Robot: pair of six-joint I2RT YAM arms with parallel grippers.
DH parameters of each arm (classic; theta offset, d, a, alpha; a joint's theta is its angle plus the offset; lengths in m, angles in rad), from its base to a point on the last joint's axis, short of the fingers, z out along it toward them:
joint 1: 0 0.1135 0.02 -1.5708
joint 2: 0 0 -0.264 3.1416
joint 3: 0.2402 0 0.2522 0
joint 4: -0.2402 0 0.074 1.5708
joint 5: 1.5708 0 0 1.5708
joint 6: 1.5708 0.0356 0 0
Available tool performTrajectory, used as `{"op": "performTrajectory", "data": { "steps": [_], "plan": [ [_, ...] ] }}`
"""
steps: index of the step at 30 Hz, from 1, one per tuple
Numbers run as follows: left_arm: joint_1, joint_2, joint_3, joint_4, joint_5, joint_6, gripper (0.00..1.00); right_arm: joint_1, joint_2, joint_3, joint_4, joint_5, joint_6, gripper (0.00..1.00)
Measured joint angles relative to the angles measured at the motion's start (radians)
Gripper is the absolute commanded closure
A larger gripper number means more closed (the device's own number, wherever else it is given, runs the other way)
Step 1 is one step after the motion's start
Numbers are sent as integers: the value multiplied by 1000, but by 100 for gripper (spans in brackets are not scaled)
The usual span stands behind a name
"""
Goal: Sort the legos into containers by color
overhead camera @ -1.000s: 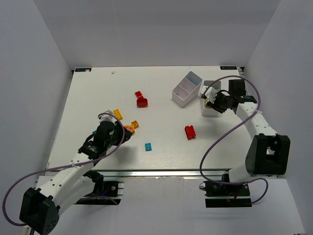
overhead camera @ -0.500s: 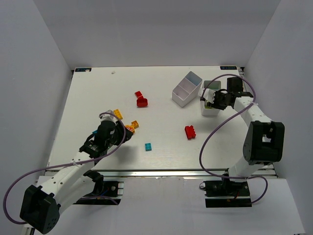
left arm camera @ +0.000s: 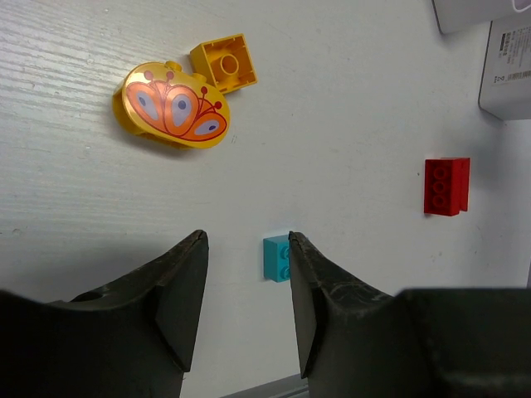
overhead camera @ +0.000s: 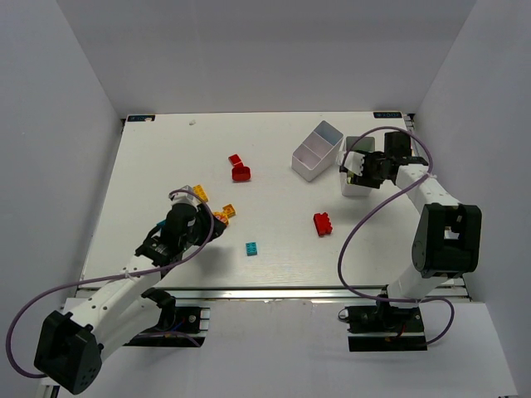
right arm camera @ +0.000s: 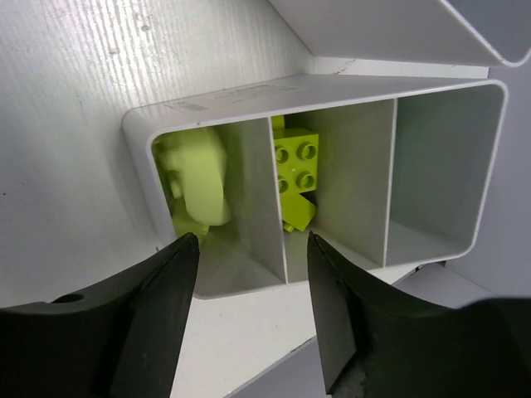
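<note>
Bright, even, diffuse overhead light; white table [overhead camera: 166, 157] near washed out. Soft grey shadow beneath and beside left gripper [left arm camera: 245, 249]; its dark fingers [left arm camera: 178, 290] slightly blurred. Ahead of right gripper [right arm camera: 250, 249], tray [right arm camera: 332, 87] compartments shaded, one lime brick blurred, the others fairly sharp.

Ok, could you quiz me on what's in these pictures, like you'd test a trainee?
1. True or false: the right arm's fingers are clamped on a brick.
2. What colour are the bricks in the white tray below them? A red, B lime, C cyan.
3. Fill in: in the left wrist view, the small brick seen between the left arm's fingers is ____.
Key: 1 false, they are open and empty above the tray. 2 B. 3 cyan.
</note>
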Motion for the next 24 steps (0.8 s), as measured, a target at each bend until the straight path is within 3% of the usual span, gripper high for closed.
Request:
{"op": "performTrajectory", "data": {
  "steps": [10, 13, 18, 19, 20, 21, 24],
  "plan": [
    [0, 12, 8, -1, 0, 7, 46, 0, -35, -19, -3, -19, 29, 39],
    [0, 10, 13, -1, 0, 7, 48, 0, -93, -19, -11, -57, 77, 11],
    [0, -10, 31, -12, -21, 7, 53, 0, -247, -36, 60, -180, 267, 11],
    [0, -14, 44, -23, -29, 8, 53, 0, -280, -45, 69, -211, 306, 13],
    [0, -16, 63, -34, -40, 9, 51, 0, -296, -47, 63, -260, 349, 24],
    [0, -18, 87, -47, -53, 11, 49, 0, -301, -44, 50, -310, 382, 29],
    [9, -16, 173, -92, -87, 26, 27, 6, -271, -32, -16, -444, 454, 42]
  ]
}}
